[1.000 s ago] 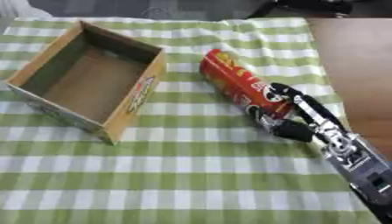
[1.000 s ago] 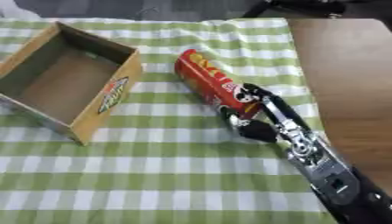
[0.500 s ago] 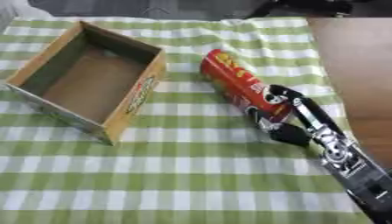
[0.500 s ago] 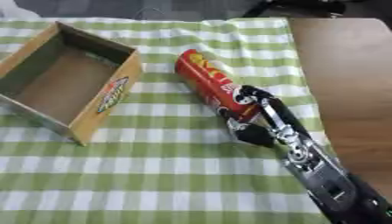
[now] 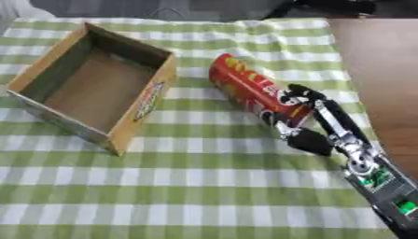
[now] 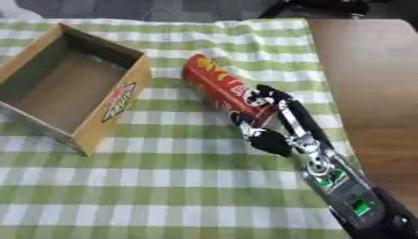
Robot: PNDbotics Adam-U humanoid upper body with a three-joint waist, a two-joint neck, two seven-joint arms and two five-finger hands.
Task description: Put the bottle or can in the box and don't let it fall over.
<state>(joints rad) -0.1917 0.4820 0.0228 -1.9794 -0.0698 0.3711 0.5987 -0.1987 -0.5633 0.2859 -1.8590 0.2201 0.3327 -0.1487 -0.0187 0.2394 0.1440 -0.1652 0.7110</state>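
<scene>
A red tube-shaped can (image 5: pixel 249 87) lies on its side on the green checked cloth, right of the open cardboard box (image 5: pixel 160 83). My right hand (image 5: pixel 314 130) reaches in from the lower right and has its fingers and thumb curled round the can's near end. The box stands empty at the left, its opening facing up. My left hand shows in neither view.
The green and white checked cloth (image 5: pixel 188 186) covers the table. Bare brown wood (image 6: pixel 375 79) lies along the right side. Dark shapes (image 6: pixel 318 7) stand at the far edge beyond the cloth.
My right hand has risen a little at the can's near end. The can and the box lie about where they did.
</scene>
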